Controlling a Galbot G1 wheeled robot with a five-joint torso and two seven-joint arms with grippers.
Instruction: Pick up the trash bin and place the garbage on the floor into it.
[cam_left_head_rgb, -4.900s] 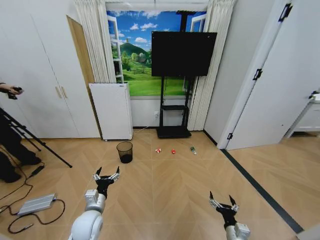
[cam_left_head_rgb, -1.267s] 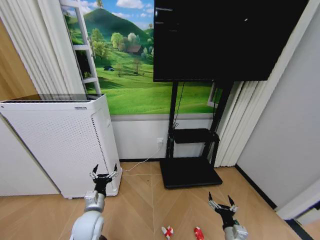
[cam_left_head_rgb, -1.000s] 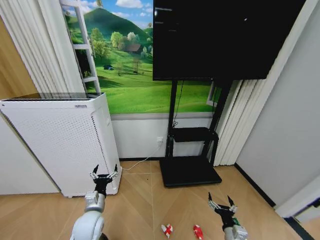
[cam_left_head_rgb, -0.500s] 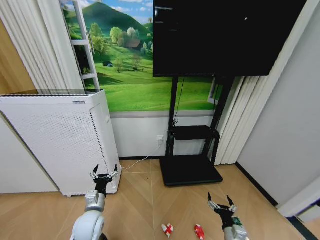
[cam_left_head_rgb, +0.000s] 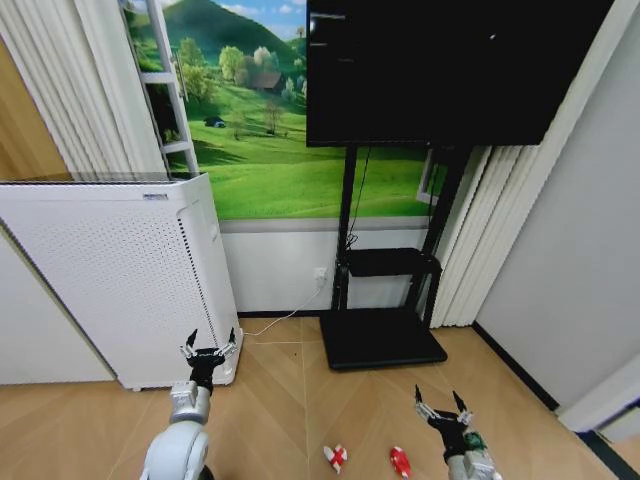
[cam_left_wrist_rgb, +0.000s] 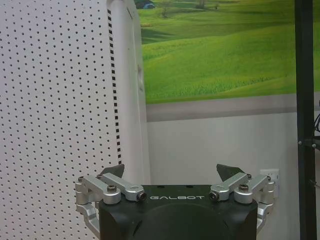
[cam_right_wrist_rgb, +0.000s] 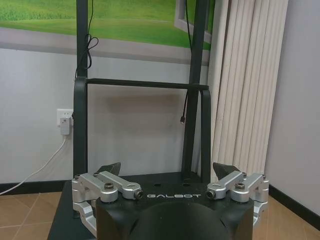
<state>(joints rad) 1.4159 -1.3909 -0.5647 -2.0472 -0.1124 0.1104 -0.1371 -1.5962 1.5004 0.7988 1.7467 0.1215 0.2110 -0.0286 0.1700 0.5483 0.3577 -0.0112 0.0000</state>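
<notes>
In the head view two pieces of the garbage lie on the wooden floor: a red-and-white wrapper (cam_left_head_rgb: 335, 458) and a red packet (cam_left_head_rgb: 400, 461). A bit of green label (cam_left_head_rgb: 473, 441) shows just behind my right gripper (cam_left_head_rgb: 436, 404), which is held open above the floor to the right of the packet. My left gripper (cam_left_head_rgb: 210, 349) is open too, raised in front of the lower corner of the white appliance. Both wrist views show open, empty fingers: the left gripper (cam_left_wrist_rgb: 172, 172) and the right gripper (cam_right_wrist_rgb: 170, 170). The trash bin is out of view.
A tall white perforated appliance (cam_left_head_rgb: 120, 280) stands at the left against the wall. A black TV stand (cam_left_head_rgb: 385, 345) with its base plate sits straight ahead, a cable (cam_left_head_rgb: 280, 325) running to a wall socket. Curtains (cam_left_head_rgb: 480, 240) and a wall close the right side.
The whole picture has shifted a little, so the camera moved: the wrapper and packet sit slightly higher in view. Both grippers hold the same open pose.
</notes>
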